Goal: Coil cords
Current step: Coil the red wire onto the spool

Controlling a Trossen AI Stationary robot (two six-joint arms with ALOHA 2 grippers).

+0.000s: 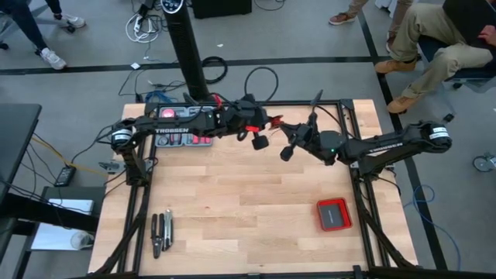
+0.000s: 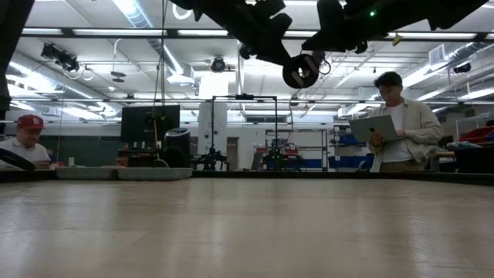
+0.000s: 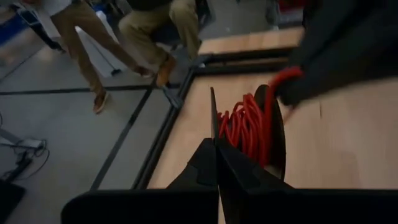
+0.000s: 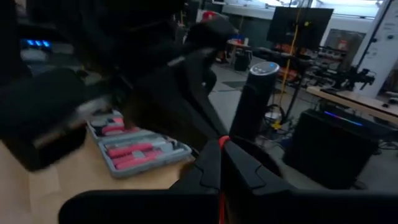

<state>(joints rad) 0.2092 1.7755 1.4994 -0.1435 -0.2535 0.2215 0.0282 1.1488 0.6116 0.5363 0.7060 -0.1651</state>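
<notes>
Above the table's middle, left hand (image 3: 217,146) pinching the spool (image 3: 273,134) of red wire (image 3: 245,127), right hand (image 4: 221,149) pinching the wire's end

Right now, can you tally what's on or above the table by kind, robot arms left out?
Red wire on black spool, held above the table: 1
Flat red box: 1
Tool case with red-handled tools: 1
Pliers-type hand tools lying loose: 2
Total: 5

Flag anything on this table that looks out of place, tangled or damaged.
Nothing stands out. The red wire sits wound on its spool, held by the left gripper above the table; pliers and red box lie flat.
</notes>
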